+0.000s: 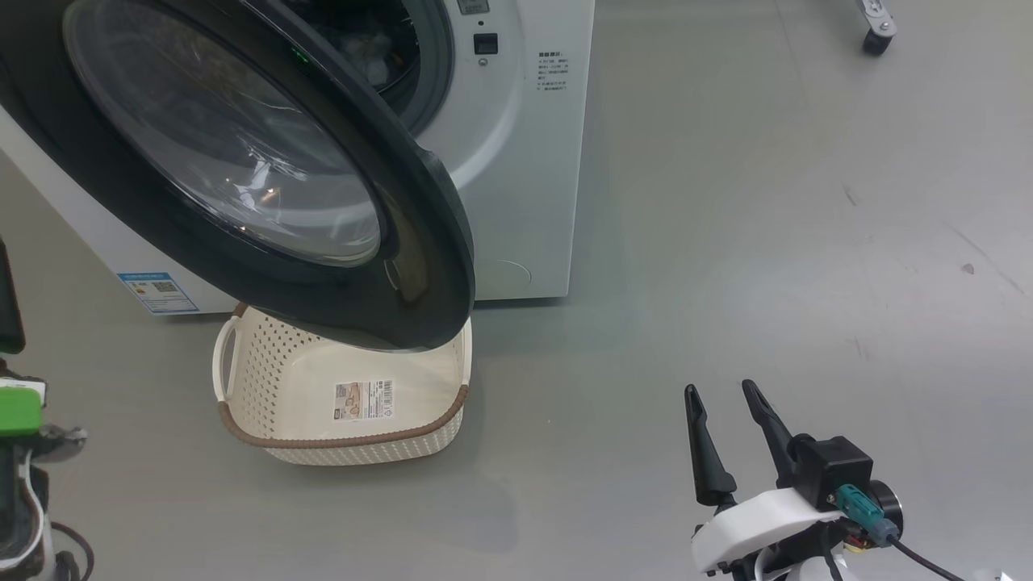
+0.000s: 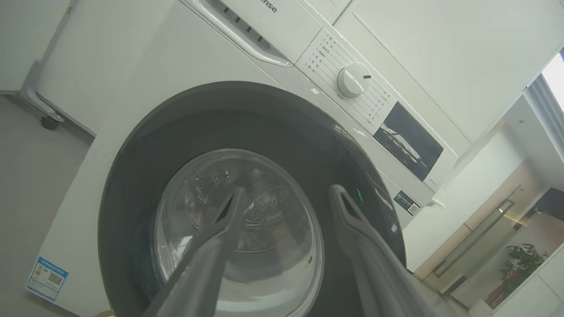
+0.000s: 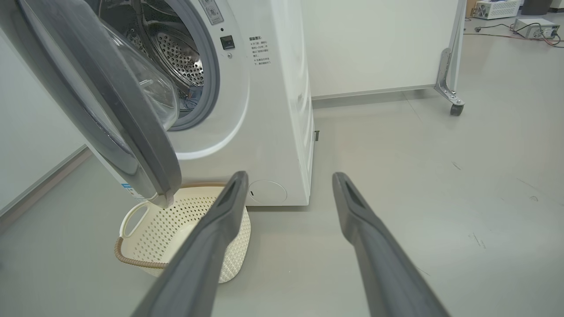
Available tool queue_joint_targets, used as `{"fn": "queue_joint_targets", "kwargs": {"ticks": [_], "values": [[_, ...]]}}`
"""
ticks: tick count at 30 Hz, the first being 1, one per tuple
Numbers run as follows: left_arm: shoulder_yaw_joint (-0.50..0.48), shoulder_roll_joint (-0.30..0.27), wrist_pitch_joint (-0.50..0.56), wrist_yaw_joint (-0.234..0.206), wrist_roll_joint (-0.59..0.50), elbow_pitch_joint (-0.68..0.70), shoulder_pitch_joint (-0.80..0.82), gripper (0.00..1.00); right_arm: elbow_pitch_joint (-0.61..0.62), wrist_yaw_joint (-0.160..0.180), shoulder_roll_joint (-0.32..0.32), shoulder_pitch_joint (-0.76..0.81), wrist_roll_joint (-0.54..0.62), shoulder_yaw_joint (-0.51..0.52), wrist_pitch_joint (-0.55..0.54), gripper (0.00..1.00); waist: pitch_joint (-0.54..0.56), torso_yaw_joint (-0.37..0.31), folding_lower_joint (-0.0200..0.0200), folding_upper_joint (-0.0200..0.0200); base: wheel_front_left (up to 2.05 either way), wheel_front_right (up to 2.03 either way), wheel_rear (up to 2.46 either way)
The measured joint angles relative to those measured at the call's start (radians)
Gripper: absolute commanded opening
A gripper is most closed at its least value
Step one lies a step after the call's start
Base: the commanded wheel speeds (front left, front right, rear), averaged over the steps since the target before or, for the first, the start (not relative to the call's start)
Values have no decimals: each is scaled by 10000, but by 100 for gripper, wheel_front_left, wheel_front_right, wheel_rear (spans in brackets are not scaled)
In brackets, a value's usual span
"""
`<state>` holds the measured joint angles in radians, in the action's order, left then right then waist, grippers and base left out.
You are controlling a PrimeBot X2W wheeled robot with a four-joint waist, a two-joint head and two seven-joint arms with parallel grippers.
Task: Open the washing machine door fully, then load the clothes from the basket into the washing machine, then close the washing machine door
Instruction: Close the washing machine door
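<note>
With the basket (image 1: 266, 440) bare at the head view's lower left and the clothes (image 3: 190, 96) low in the washing machine (image 1: 524, 202) drum, closing seems to be the step in hand. The washing machine door (image 1: 242, 186) hangs half-swung above the basket and needs a push on its outer face. The left fingers (image 2: 205, 264), spread and empty, point at its glass mid-frame; the right fingers (image 1: 704, 452) stand spread and empty at lower right, well apart from it.
</note>
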<state>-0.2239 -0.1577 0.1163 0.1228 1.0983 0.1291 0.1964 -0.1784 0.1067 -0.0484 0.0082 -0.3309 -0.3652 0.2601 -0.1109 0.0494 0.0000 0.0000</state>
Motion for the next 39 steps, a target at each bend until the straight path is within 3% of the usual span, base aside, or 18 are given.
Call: {"fn": "queue_joint_targets", "kwargs": {"ticks": [9,14,17,24,39], "values": [[2150,-1802,-2067,12,-3312,535,-1354,100,178,0,2,-39,69,-88,0,100,-55,-92,0,0,0,0,0],[2911,-2243,-3170,15,-4665,-349,-2299,100,257,-4,2,-117,75,-163,0,100,14,-196,0,0,0,0,0],[3141,-2257,-3714,15,-5287,-995,-2647,100,293,-4,0,-120,90,-130,0,100,105,-244,0,0,0,0,0],[3599,-1990,-3728,15,-5994,-1977,-3019,100,391,-4,0,-110,176,-38,0,100,378,-340,0,1,0,0,0],[3129,-1147,-3728,15,-6744,-2560,-2945,100,489,-92,2,27,359,146,0,100,697,-440,0,0,0,0,0]]}}
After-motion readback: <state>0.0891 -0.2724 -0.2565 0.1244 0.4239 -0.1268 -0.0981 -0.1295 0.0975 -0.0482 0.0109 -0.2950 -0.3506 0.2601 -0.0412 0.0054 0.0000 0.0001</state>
